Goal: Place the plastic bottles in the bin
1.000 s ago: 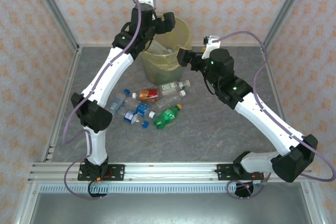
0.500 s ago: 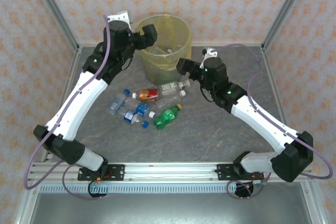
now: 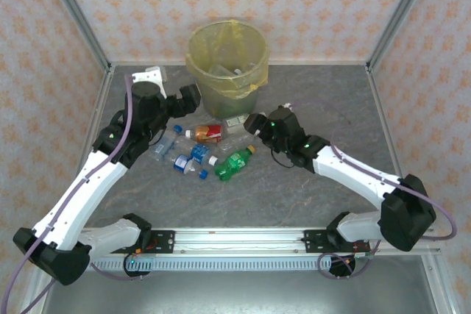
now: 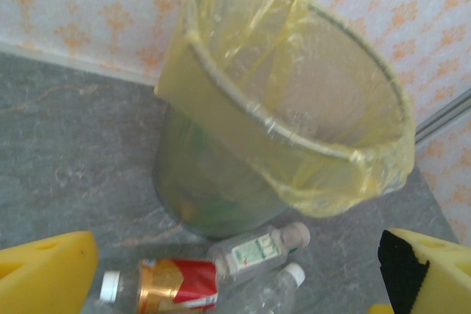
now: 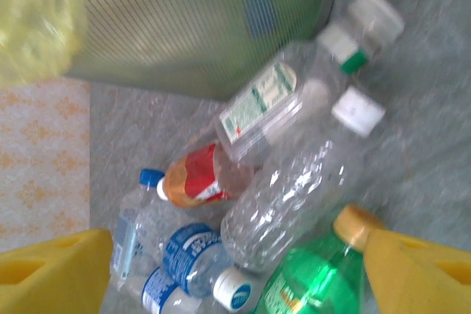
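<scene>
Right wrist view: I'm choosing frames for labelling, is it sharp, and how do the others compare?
Right wrist: motion-blurred, the bottles smeared, labels unreadable. Left wrist: slightly soft, the bin clear enough. Top external: sharp, evenly lit.

A grey, marbled tabletop (image 3: 294,182) is enclosed by walls (image 3: 309,5) papered in pale pink with an orange floral motif. Slanting metal posts (image 3: 77,12) stand at the far corners, and a slotted aluminium rail (image 3: 235,237) runs along the near edge.

White arms (image 3: 81,189), blk joints (image 3: 403,215), purple cables (image 3: 126,112).
</scene>
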